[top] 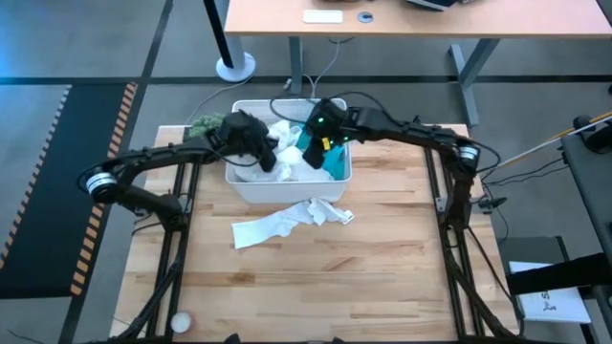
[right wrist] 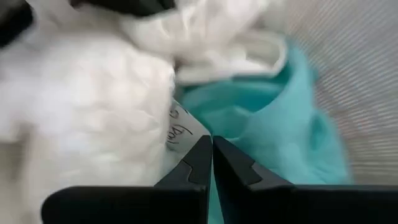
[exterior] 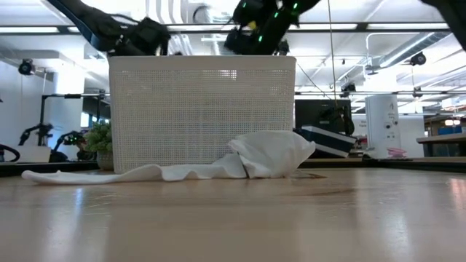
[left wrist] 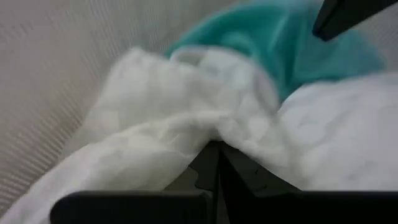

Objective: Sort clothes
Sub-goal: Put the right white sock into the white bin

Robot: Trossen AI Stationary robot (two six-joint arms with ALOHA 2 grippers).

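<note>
While both arms reach into the white bin [top: 287, 186], the sorting appears to be at an early stage. The left pincer [left wrist: 214, 163] sits in the upper part of the bin with its fingers drawn nearly together, white fabric [left wrist: 186, 124] bunched directly ahead of the tips and possibly pinched between them; a firm hold cannot be confirmed. The teal garment [left wrist: 292, 43] lies just beyond that fabric. The right pincer [right wrist: 211, 155] is likewise narrow, almost closed, with its tips at the seam where the teal garment [right wrist: 273, 124] meets the white fabric [right wrist: 81, 99]; a label with handwriting lies just beside its tips. Whether it grips anything cannot be determined.

One white garment [top: 287, 222] lies spread on the table [top: 382, 277], outside the bin, on the side away from both pincers and nearer the front edge. By this evidence, one piece is out and most clothes remain in the bin. A small green plant [top: 204, 124] stands beside the bin, behind the left pincer.
</note>
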